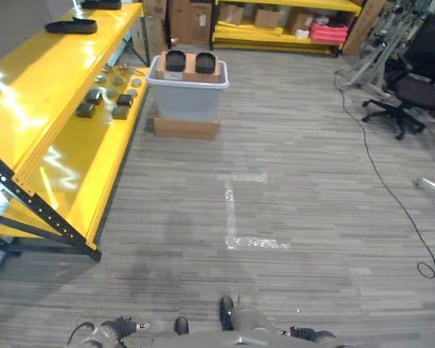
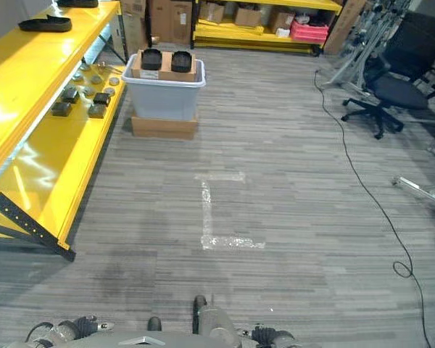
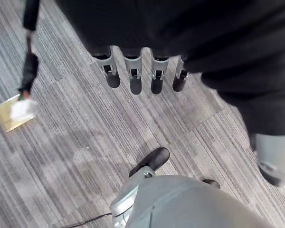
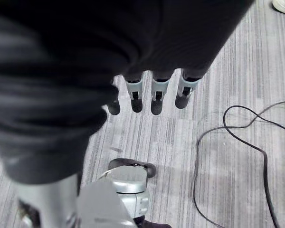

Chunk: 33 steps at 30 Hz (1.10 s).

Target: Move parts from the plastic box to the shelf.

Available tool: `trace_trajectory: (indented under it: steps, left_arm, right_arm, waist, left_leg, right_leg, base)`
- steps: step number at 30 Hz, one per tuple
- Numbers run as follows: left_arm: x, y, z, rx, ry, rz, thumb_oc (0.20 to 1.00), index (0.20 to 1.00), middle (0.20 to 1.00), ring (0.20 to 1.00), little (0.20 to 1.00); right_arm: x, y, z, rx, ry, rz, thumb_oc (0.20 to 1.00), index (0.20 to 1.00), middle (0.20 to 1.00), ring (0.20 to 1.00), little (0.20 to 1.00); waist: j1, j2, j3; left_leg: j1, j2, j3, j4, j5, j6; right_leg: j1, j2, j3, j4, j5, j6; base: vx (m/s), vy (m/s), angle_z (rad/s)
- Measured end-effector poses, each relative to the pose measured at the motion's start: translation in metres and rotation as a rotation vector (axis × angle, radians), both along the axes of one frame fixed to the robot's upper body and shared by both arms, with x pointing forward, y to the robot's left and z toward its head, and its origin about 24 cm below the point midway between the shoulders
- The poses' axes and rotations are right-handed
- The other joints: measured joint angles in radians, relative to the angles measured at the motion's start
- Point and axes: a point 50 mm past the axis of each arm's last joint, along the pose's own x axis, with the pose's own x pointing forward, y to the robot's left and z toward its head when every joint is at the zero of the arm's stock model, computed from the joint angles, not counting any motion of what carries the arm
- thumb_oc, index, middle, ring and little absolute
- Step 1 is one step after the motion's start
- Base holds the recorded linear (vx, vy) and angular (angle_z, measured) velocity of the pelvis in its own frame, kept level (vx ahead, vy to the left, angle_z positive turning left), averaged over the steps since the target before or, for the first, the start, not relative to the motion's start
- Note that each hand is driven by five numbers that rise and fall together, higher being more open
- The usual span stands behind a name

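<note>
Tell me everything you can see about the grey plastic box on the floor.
The plastic box is a pale grey, slightly see-through tub with a lighter rolled rim and no lid. It stands upright on a flat brown cardboard base on the striped floor, right by the end of the yellow shelf. Inside, a cardboard insert rises above the rim and carries two black parts side by side. Neither hand touches it.

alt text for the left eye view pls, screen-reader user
A grey plastic box holding two dark parts on cardboard stands on a flat carton across a striped grey floor, beside a long yellow shelf with small dark parts on its lower level. White tape marks lie mid-floor; an office chair stands far right.
</note>
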Motion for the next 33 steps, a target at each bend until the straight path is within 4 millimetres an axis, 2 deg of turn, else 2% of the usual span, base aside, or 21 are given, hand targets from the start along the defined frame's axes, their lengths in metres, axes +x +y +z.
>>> trace_trajectory:
  steps: [1, 4, 5, 6, 7, 8, 10, 11, 13, 14, 16, 17, 19, 23, 26, 27, 29, 30, 31, 32, 33]
  left_arm:
    - [-0.001, 0.001, 0.000, 0.002, 0.003, 0.001, 1.000, 1.000, 1.000, 1.000, 1.000]
    - [0.000, -0.001, 0.000, -0.004, -0.005, -0.001, 1.000, 1.000, 1.000, 1.000, 1.000]
    - [-0.006, -0.002, -0.002, -0.007, 0.009, 0.002, 1.000, 1.000, 1.000, 1.000, 1.000]
    - [-0.016, -0.006, -0.005, -0.021, 0.034, 0.013, 1.000, 1.000, 1.000, 1.000, 1.000]
    - [-0.016, -0.007, -0.005, -0.028, 0.032, 0.029, 1.000, 1.000, 1.000, 1.000, 1.000]
    - [-0.016, -0.010, -0.005, -0.036, 0.028, 0.027, 1.000, 1.000, 1.000, 1.000, 1.000]
    - [-0.008, -0.025, -0.007, -0.067, 0.015, -0.017, 1.000, 1.000, 1.000, 1.000, 1.000]
    - [-0.009, -0.026, -0.007, -0.071, 0.018, -0.007, 1.000, 1.000, 1.000, 1.000, 1.000]
    - [-0.012, -0.023, -0.007, -0.068, 0.021, 0.005, 1.000, 1.000, 1.000, 1.000, 1.000]
    - [-0.009, -0.025, -0.007, -0.074, 0.008, 0.003, 1.000, 1.000, 1.000, 1.000, 1.000]
    - [-0.017, -0.024, -0.008, -0.075, 0.025, 0.007, 1.000, 1.000, 1.000, 1.000, 1.000]
    - [-0.018, -0.024, -0.008, -0.076, 0.027, 0.007, 1.000, 1.000, 1.000, 1.000, 1.000]
    - [-0.017, -0.024, -0.008, -0.075, 0.023, 0.007, 1.000, 1.000, 1.000, 1.000, 1.000]
    - [-0.020, -0.022, -0.008, -0.068, 0.033, 0.012, 1.000, 1.000, 1.000, 1.000, 1.000]
    - [-0.025, -0.018, -0.009, -0.061, 0.049, 0.034, 1.000, 1.000, 1.000, 1.000, 1.000]
    - [-0.026, -0.016, -0.008, -0.054, 0.054, 0.038, 1.000, 1.000, 1.000, 1.000, 1.000]
    - [-0.025, -0.012, -0.007, -0.042, 0.053, 0.031, 1.000, 1.000, 1.000, 1.000, 1.000]
    - [-0.019, -0.001, -0.004, -0.012, 0.043, 0.012, 1.000, 1.000, 1.000, 1.000, 1.000]
    - [-0.017, 0.004, -0.003, 0.005, 0.039, 0.002, 1.000, 1.000, 1.000, 1.000, 1.000]
    - [-0.004, 0.007, 0.001, 0.015, 0.006, -0.021, 1.000, 1.000, 1.000, 1.000, 1.000]
    - [0.006, 0.008, 0.004, 0.021, -0.019, -0.031, 1.000, 1.000, 1.000, 1.000, 1.000]
  right_arm:
    - [-0.006, 0.000, -0.001, 0.000, 0.018, -0.002, 1.000, 1.000, 1.000, 1.000, 1.000]
    - [-0.030, -0.002, -0.004, -0.004, 0.092, -0.031, 1.000, 1.000, 1.000, 1.000, 1.000]
    - [-0.039, -0.003, -0.005, -0.008, 0.119, -0.034, 1.000, 1.000, 1.000, 1.000, 1.000]
    - [-0.050, -0.009, -0.004, -0.021, 0.143, -0.040, 1.000, 1.000, 1.000, 1.000, 1.000]
    - [-0.051, -0.009, -0.004, -0.020, 0.147, -0.041, 1.000, 1.000, 1.000, 1.000, 1.000]
    - [-0.051, -0.011, -0.004, -0.021, 0.152, -0.039, 1.000, 1.000, 1.000, 1.000, 1.000]
    - [-0.037, -0.025, 0.002, -0.063, 0.119, -0.002, 1.000, 1.000, 1.000, 1.000, 1.000]
    - [-0.029, -0.029, 0.004, -0.074, 0.099, 0.016, 1.000, 1.000, 1.000, 1.000, 1.000]
    - [-0.012, -0.033, 0.008, -0.085, 0.050, 0.033, 1.000, 1.000, 1.000, 1.000, 1.000]
    - [-0.001, -0.042, 0.013, -0.113, 0.021, 0.036, 1.000, 1.000, 1.000, 1.000, 1.000]
    - [0.012, -0.046, 0.018, -0.127, -0.018, 0.043, 1.000, 1.000, 1.000, 1.000, 1.000]
    - [0.021, -0.047, 0.020, -0.133, -0.041, 0.047, 1.000, 1.000, 1.000, 1.000, 1.000]
    - [0.035, -0.045, 0.023, -0.137, -0.067, 0.075, 1.000, 1.000, 1.000, 1.000, 1.000]
    - [0.037, -0.030, 0.019, -0.137, -0.037, 0.238, 1.000, 1.000, 1.000, 1.000, 1.000]
    - [0.034, -0.018, 0.014, -0.105, -0.039, 0.243, 1.000, 1.000, 1.000, 1.000, 1.000]
    - [0.029, -0.013, 0.011, -0.089, -0.031, 0.235, 1.000, 1.000, 1.000, 1.000, 1.000]
    - [0.029, -0.001, 0.007, -0.052, -0.042, 0.231, 1.000, 1.000, 1.000, 1.000, 1.000]
    - [0.027, 0.015, 0.003, -0.007, -0.049, 0.244, 1.000, 1.000, 1.000, 1.000, 1.000]
    - [0.024, 0.021, 0.001, 0.011, -0.050, 0.247, 1.000, 1.000, 1.000, 1.000, 1.000]
    - [0.023, 0.024, 0.000, 0.019, -0.048, 0.245, 1.000, 1.000, 1.000, 1.000, 1.000]
    - [0.025, 0.022, 0.001, 0.014, -0.057, 0.240, 1.000, 1.000, 1.000, 1.000, 1.000]
  waist:
    - [-0.005, 0.003, -0.007]
    - [-0.021, 0.011, -0.035]
    - [-0.021, 0.006, -0.060]
    - [-0.021, 0.041, -0.090]
    - [-0.012, 0.037, -0.083]
    - [0.013, 0.014, -0.084]
    - [0.054, 0.009, -0.076]
    - [0.054, 0.008, -0.076]
    - [0.058, 0.003, -0.074]
    - [0.064, 0.008, -0.069]
    - [0.064, 0.017, -0.065]
    - [0.067, 0.022, -0.055]
    - [0.098, 0.024, -0.013]
    - [0.122, 0.015, -0.004]
    - [0.121, 0.015, -0.020]
    - [0.121, 0.015, -0.025]
    - [0.114, 0.015, -0.028]
    - [0.108, 0.009, -0.033]
    - [0.106, 0.001, -0.038]
    - [0.101, 0.000, -0.037]
    - [0.098, -0.002, -0.034]
  left_leg:
    - [-0.001, 0.001, -0.010, -0.001, -0.002, -0.003]
    - [0.015, 0.003, -0.044, -0.006, -0.017, -0.017]
    - [0.021, 0.008, -0.054, 0.000, -0.031, -0.027]
    - [0.019, 0.029, -0.062, 0.049, -0.041, -0.062]
    - [-0.027, 0.018, -0.061, 0.186, -0.075, -0.087]
    - [-0.071, 0.001, -0.060, 0.296, -0.077, -0.118]
    - [-0.280, -0.051, -0.122, 0.672, -0.058, -0.170]
    - [-0.287, -0.042, -0.118, 0.653, -0.063, -0.169]
    - [-0.296, -0.005, -0.063, 0.505, -0.057, -0.156]
    - [-0.270, 0.019, -0.048, 0.258, -0.016, -0.131]
    - [-0.257, 0.025, -0.068, 0.082, 0.049, -0.132]
    - [-0.263, 0.025, -0.113, -0.011, 0.093, -0.131]
    - [-0.271, 0.026, -0.131, -0.010, 0.130, -0.122]
    - [-0.253, 0.014, -0.099, -0.008, 0.164, -0.084]
    - [-0.173, 0.002, -0.099, -0.005, 0.147, -0.044]
    - [-0.142, -0.007, -0.085, -0.005, 0.137, -0.045]
    - [-0.108, -0.009, -0.067, -0.004, 0.101, -0.027]
    - [-0.071, -0.011, -0.065, -0.003, 0.092, -0.014]
    - [-0.063, -0.022, -0.061, -0.003, 0.088, -0.019]
    - [-0.052, -0.035, -0.066, -0.003, 0.076, -0.015]
    - [-0.038, -0.043, -0.066, -0.003, 0.058, 0.012]
  right_leg:
    - [0.007, 0.014, 0.045, -0.023, 0.006, -0.010]
    - [0.060, 0.006, 0.004, -0.082, 0.022, -0.039]
    - [0.088, 0.010, 0.004, -0.119, 0.056, -0.055]
    - [0.136, 0.028, -0.026, -0.177, 0.065, -0.089]
    - [0.179, 0.022, -0.031, -0.221, 0.071, -0.097]
    - [0.205, 0.010, -0.034, -0.253, 0.082, -0.111]
    - [0.249, -0.024, -0.027, -0.279, 0.105, -0.128]
    - [0.269, -0.024, -0.032, -0.299, 0.108, -0.131]
    - [0.303, -0.020, -0.029, -0.337, 0.092, -0.143]
    - [0.314, -0.008, -0.032, -0.333, 0.097, -0.147]
    - [0.319, 0.010, -0.025, -0.337, 0.075, -0.138]
    - [0.321, 0.027, -0.016, -0.334, 0.068, -0.143]
    - [0.345, 0.045, 0.009, -0.330, 0.060, -0.153]
    - [0.407, 0.048, 0.035, -0.330, 0.005, -0.149]
    - [0.474, 0.032, 0.055, -0.328, -0.063, -0.127]
    - [0.488, 0.021, 0.058, -0.301, -0.092, -0.114]
    - [0.441, 0.024, 0.038, -0.152, -0.124, -0.076]
    - [0.325, 0.026, 0.020, 0.144, -0.169, -0.018]
    - [0.272, 0.020, 0.030, 0.253, -0.180, 0.001]
    - [0.223, 0.008, 0.034, 0.336, -0.185, 0.013]
    - [0.165, -0.008, 0.023, 0.423, -0.192, 0.028]
  base:
    - [0.39, -0.184, 0.30]
    - [0.24, -0.128, 0.41]
    - [0.15, -0.118, 0.33]
    - [0.23, -0.248, 0.39]
    - [0.15, -0.209, 0.24]
    - [0.10, -0.159, 0.11]
    - [0.19, -0.096, -0.15]
    - [0.31, -0.093, -0.06]
    - [0.22, -0.007, 0.07]
    - [0.26, 0.016, -0.08]
    - [0.31, 0.020, -0.07]
    - [0.28, 0.019, -0.14]
    - [0.28, 0.039, -0.49]
    - [0.24, 0.079, -0.26]
    - [0.45, 0.241, -0.15]
    - [0.28, 0.156, -0.24]
    - [0.25, 0.132, -0.16]
    - [0.23, 0.125, -0.02]
    - [0.21, 0.117, 0.08]
    - [0.25, 0.117, 0.05]
    - [0.29, 0.092, -0.01]
